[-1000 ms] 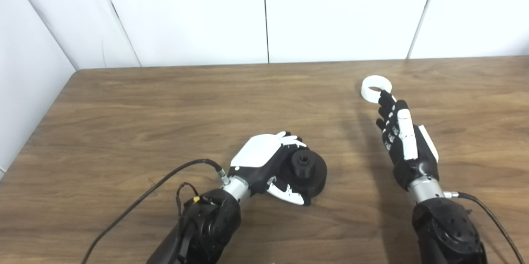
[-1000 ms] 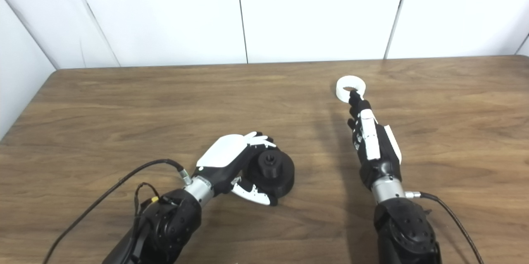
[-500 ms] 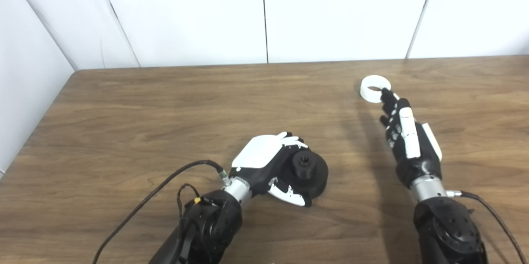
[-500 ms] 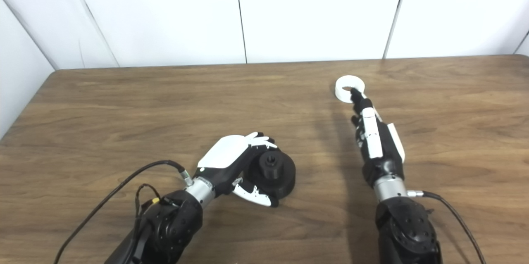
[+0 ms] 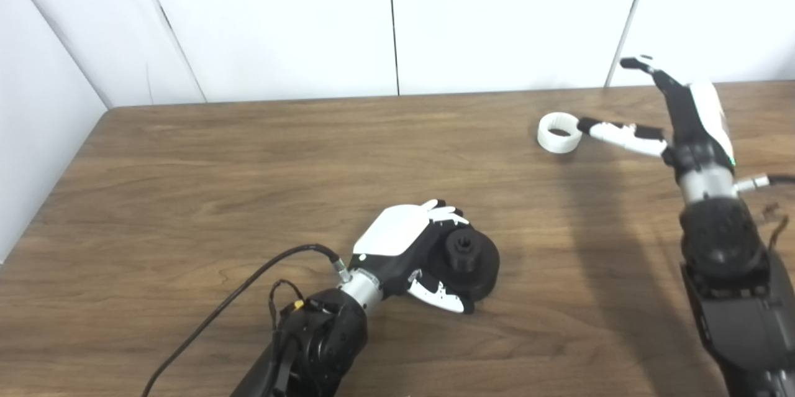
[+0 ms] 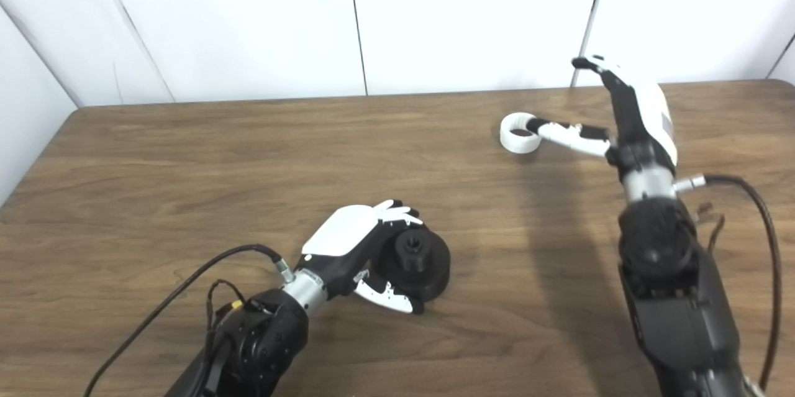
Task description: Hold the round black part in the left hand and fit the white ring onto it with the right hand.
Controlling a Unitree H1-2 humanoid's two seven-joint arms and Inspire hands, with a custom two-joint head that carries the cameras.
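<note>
Risk of a skid here: white ring [image 5: 559, 132] lying flat and loose on the wooden desk [image 5: 248, 155], far right, with only the thumb tip of the right robot hand [image 5: 674, 114] at its right rim. Fingers spread wide and raised above, nothing gripped; a one-sided push likely to slide the ring away to the left rather than lift it. Pinch closing off-centre likely to tip the ring onto its edge and send it rolling. Nearer the front, left robot hand [image 5: 413, 241] wrapped around the round black part [image 5: 466, 257], part resting on the desk, not lifted; loose grasp there a possible cause of the part turning or shifting when the ring is pressed down.

Ring: short, thick-walled, plain matte white, open hole facing up. Black part: broad round base, narrower raised hub on top with a recessed socket in its centre. Well apart from each other across the desk.
</note>
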